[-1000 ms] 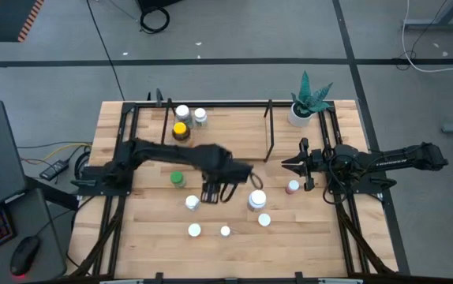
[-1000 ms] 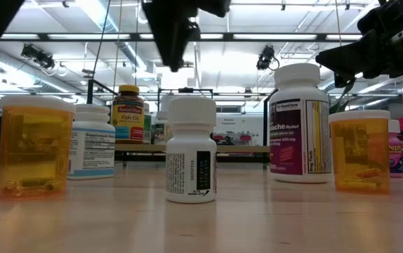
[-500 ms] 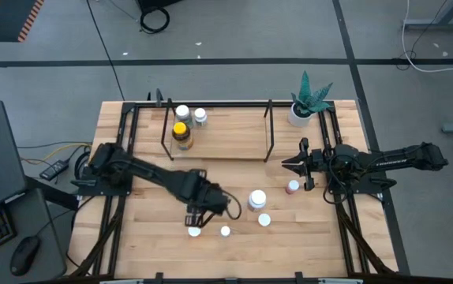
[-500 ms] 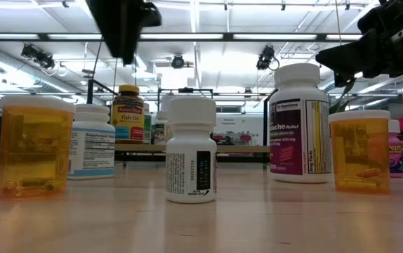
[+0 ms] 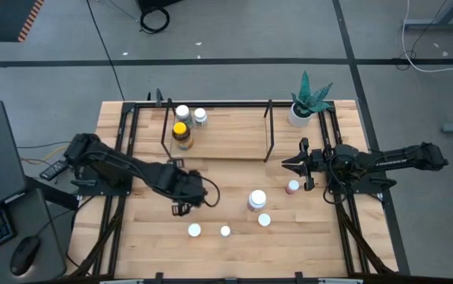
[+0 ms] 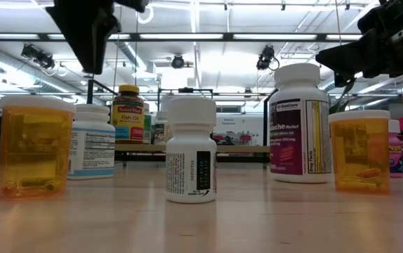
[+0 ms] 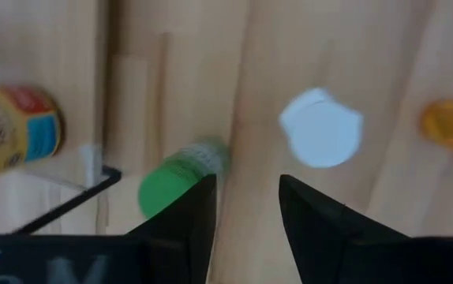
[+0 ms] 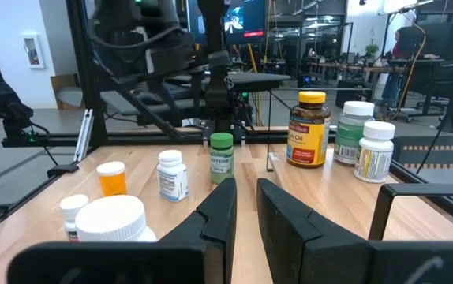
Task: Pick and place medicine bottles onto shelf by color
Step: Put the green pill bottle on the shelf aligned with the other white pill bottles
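My left gripper hangs open above the table's left middle, pointing down, with nothing between its fingers. The green-capped bottle stands just beside one finger, and a white-capped bottle stands on the other side. The arm hides both in the high view. On the shelf stand a yellow-capped bottle and two white-capped ones. Several white-capped bottles and a white-capped pink one stand on the table. My right gripper waits slightly open at the right, level.
A potted green plant stands at the far right corner. Black frame rods edge the shelf and run along both table sides. Two amber bottles and a small white one stand near the front edge.
My left gripper has swung from the table's middle toward the left edge, first dipping toward the near edge, and has rolled about its own axis. It now hangs over the green-capped bottle's spot. No bottle has moved.
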Tool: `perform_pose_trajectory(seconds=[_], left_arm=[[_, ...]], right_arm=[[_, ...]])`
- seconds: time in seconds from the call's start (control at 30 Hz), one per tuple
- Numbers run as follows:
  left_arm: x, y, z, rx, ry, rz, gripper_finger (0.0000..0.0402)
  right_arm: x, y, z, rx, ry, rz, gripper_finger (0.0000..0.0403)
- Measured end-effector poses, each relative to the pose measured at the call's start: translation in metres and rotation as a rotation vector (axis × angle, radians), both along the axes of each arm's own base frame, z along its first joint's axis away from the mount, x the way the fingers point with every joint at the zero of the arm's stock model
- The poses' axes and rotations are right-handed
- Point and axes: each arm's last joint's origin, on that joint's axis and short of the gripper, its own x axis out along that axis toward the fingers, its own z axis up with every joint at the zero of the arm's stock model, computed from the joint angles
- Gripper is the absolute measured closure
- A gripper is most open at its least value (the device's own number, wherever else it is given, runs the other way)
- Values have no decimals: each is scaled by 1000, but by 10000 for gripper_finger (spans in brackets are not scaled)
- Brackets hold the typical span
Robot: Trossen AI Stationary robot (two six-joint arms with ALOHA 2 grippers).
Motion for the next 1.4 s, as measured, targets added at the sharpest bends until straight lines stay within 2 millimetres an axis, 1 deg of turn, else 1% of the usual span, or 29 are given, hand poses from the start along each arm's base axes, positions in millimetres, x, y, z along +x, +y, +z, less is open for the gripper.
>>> perform_pose_trajectory(seconds=[0.13,0.4,0.53,0.67,0.73,0.9,1.07,1.4], left_arm=[[-10,10,-8,32,11,58,242],[-12,29,-20,47,61,129,176],[-21,44,-20,28,64,171,151],[-25,56,-19,5,7,189,144],[-27,58,-18,-6,-29,194,143],[-26,64,-19,-41,-37,218,143],[-23,61,-19,-18,-33,67,143],[-23,61,-19,-4,13,-99,142]], right_arm=[[0,0,0,0,-1,0,341],[0,0,0,0,0,0,341],[0,0,0,0,0,0,341],[0,0,0,0,0,0,341],[0,0,0,0,-1,0,341],[0,0,0,0,0,0,341],[0,0,0,0,-2,0,341],[0,0,1,0,-8,0,341]])
